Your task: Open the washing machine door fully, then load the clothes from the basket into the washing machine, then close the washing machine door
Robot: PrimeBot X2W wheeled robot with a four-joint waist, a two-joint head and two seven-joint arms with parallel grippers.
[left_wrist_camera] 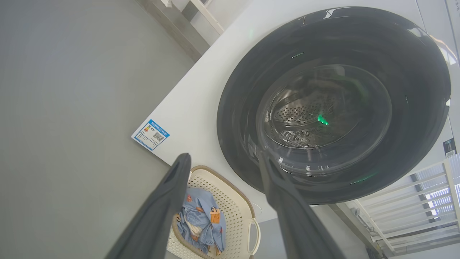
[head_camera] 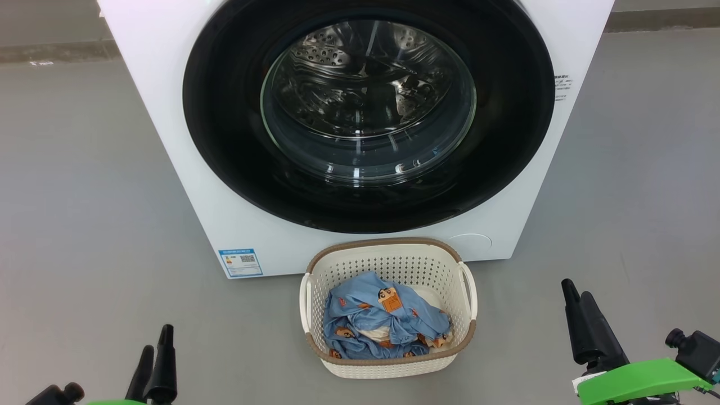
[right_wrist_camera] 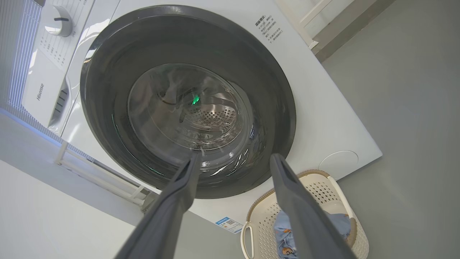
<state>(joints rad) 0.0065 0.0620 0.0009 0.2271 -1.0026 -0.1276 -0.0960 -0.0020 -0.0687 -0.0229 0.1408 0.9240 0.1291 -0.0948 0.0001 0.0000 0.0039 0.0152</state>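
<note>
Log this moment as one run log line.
washing machine door: shut | clothes: in basket | left pincer: open, empty | right pincer: open, empty | next: open door

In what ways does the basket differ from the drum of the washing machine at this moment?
The basket is cream-white plastic with a brown rim; the drum is shiny steel. The basket is open at the top; the drum sits behind the shut washing machine door. The basket holds the clothes; no clothes can be seen in the drum through the glass. Both have perforated walls.
</note>
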